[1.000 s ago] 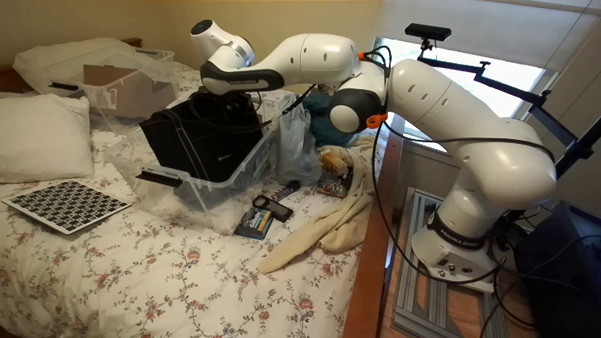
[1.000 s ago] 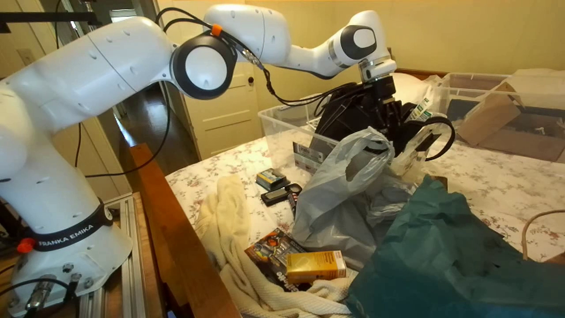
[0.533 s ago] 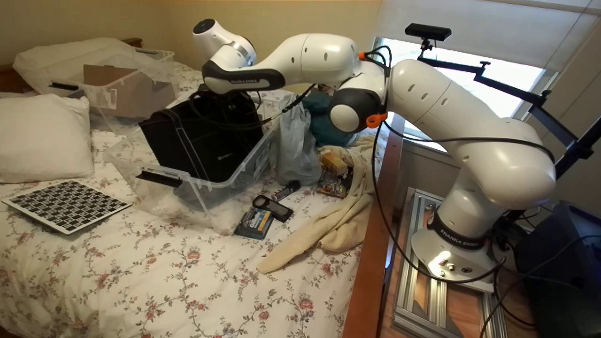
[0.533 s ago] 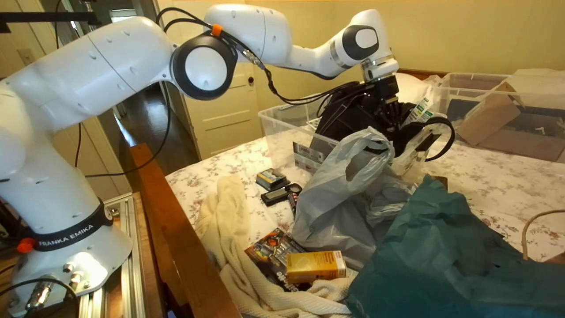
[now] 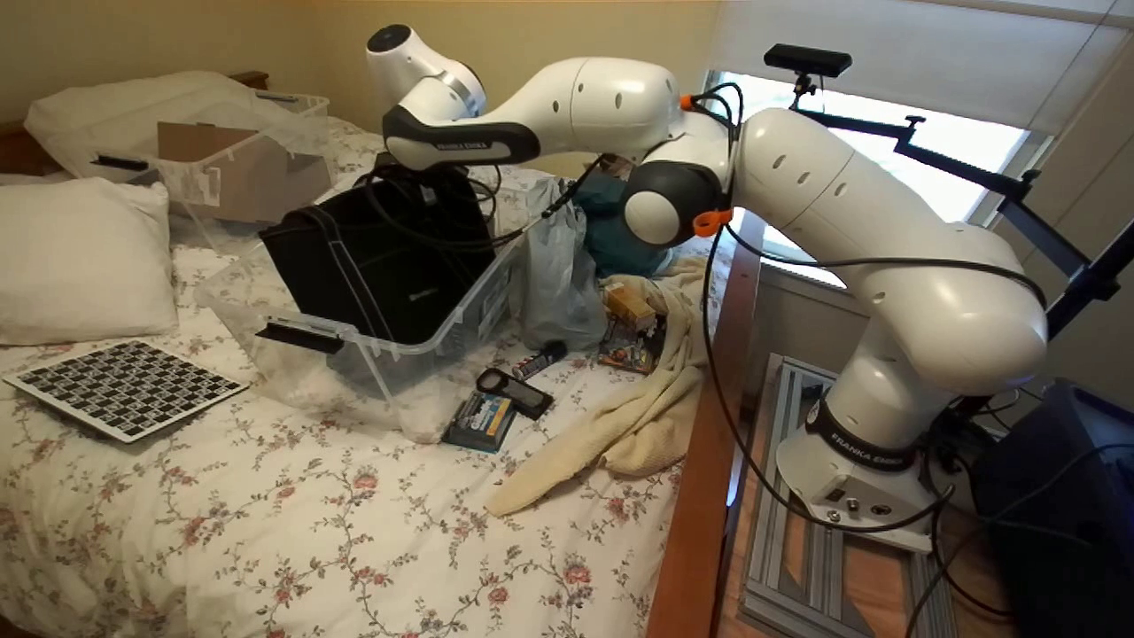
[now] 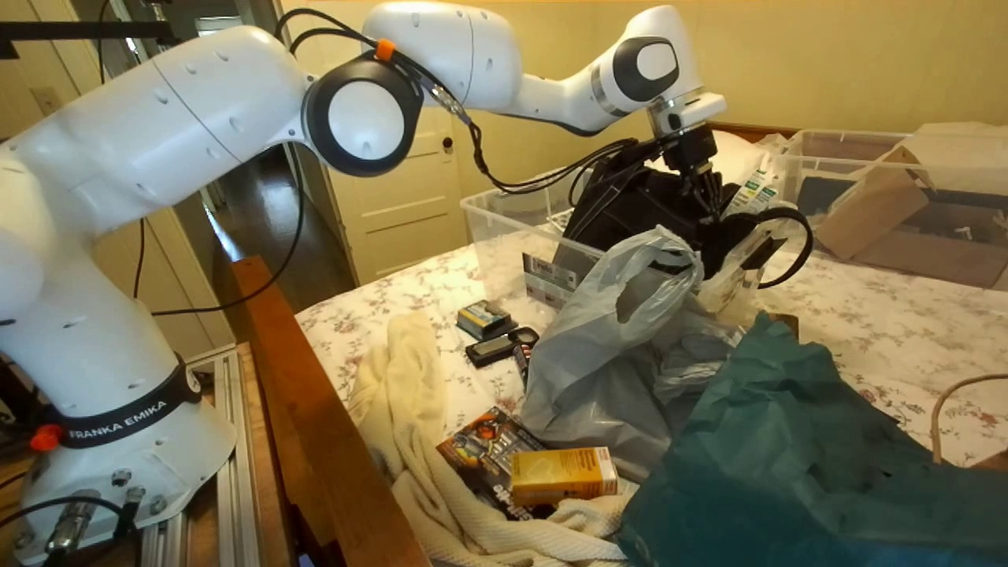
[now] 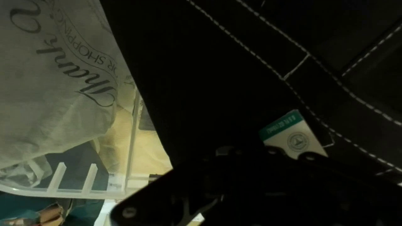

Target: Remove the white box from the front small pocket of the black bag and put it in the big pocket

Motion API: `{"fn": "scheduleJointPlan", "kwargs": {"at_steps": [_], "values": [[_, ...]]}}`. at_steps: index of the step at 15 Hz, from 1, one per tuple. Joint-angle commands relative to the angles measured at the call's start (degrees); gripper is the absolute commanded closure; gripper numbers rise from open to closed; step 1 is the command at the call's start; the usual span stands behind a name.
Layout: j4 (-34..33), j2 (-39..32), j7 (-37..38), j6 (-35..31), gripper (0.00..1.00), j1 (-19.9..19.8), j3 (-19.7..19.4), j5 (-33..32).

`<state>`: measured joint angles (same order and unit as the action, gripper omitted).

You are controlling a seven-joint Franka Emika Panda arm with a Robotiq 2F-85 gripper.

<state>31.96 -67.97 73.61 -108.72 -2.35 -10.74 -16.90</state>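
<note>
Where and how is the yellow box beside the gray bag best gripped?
Probably across its middle, from above, pinching the long sides: the yellow box lies lengthwise, longer than wide, its top face uncovered, while the gray bag close beside it crowds one side.

I read "FRANKA EMIKA" on the curved black band (image 6: pixel 118 420), eight o'clock; wrist view, ten: "SHOPPING" on the grey plastic bag (image 7: pixel 53 103).

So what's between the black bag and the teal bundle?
In both exterior views, a gray plastic bag sits between the black bag and teal bundle; the clear tub's wall too, in an exterior view.
</note>
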Motion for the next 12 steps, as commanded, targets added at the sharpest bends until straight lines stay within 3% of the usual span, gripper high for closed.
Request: {"fn": "scheduleJointPlan", "kwargs": {"at_steps": [1,5,11,12], "values": [[0.96,1.67,-8.53,0.10,0.99,-0.83,1.27,0.09],[1.16,1.86,-15.68,0.02,0.99,-1.70,2.34,0.53],[1.07,2.41,-20.31,-0.08,0.99,-2.07,2.60,0.12],[0.97,2.52,-20.57,-0.49,0.69,-2.17,2.83,0.40]]}}
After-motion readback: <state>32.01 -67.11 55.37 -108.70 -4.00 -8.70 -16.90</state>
